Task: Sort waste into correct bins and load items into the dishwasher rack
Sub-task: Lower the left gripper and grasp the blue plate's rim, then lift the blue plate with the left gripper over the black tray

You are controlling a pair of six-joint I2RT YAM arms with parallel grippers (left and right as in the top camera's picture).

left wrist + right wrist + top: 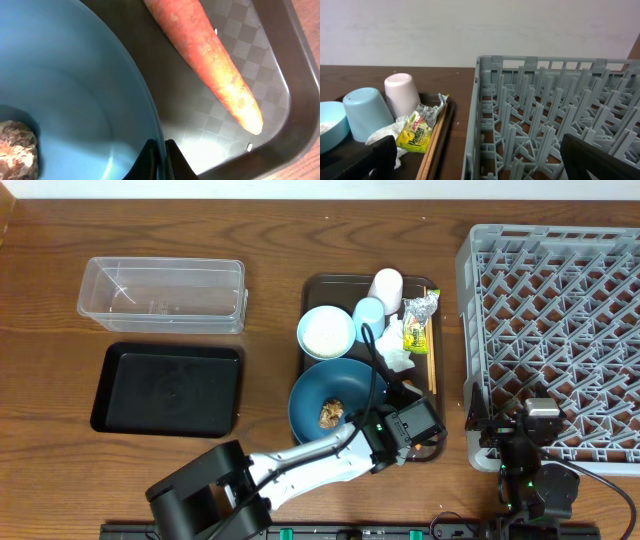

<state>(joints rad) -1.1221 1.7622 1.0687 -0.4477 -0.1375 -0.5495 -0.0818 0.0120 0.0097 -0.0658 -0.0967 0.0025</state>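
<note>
My left gripper [161, 152] is nearest me, its fingers pressed together on the rim of the dark-blue plate [75, 100], which sits at the 6 o'clock end of the brown serving tray [280, 100]. The brown food lump [17, 150] lies on the plate. The carrot [205, 65] lies just beside the plate on the tray floor, apart from it.

I read this as the start of lifting the plate. The lump has to go first, I think, so the next move is a level lift and a tip over a bin at 9 o'clock, either the black tray [168, 388] or the clear tub [163, 293] behind it.

My right gripper [480, 160] is spread wide and empty by the near corner of the dishwasher rack [545, 100] at 3 o'clock.

Further off, at 12 o'clock on the serving tray, are the snack wrapper [417, 132], the light-blue cup [365, 112] and the white cup [402, 95]. The wrapper has red lettering I cannot read.
</note>
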